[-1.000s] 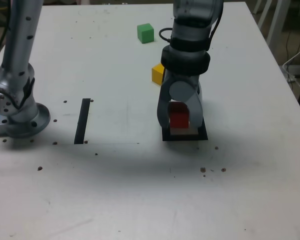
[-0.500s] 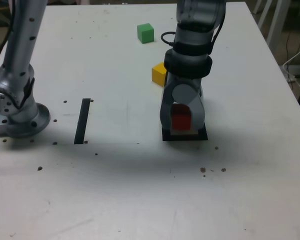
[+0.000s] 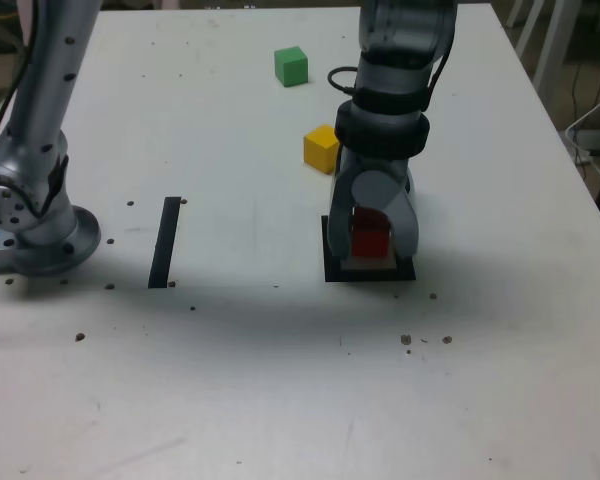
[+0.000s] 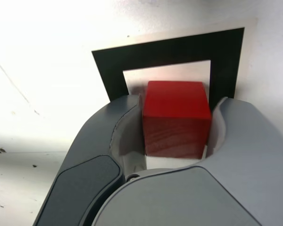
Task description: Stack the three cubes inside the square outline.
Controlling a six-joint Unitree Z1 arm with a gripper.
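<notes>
The red cube (image 3: 369,238) rests on the white centre of the square outline (image 3: 331,272), seen close in the wrist view as the red cube (image 4: 177,117) inside the black frame (image 4: 170,49). My gripper (image 3: 370,246) reaches straight down around it, one finger on each side. In the wrist view the gripper (image 4: 177,104) stands slightly open, with thin gaps between the jaws and the cube's sides. The yellow cube (image 3: 321,148) lies on the table just behind the gripper, toward the exterior view's left. Farther back sits the green cube (image 3: 291,66).
A straight black strip (image 3: 165,241) lies on the white table to the exterior view's left of the outline. The arm's grey base (image 3: 35,225) stands at the far left edge. Small dark specks (image 3: 425,340) dot the tabletop in front.
The gripper moved the red cube slightly sideways within the square and its jaws have eased apart from the cube. The arm shifted slightly to the exterior view's right.
</notes>
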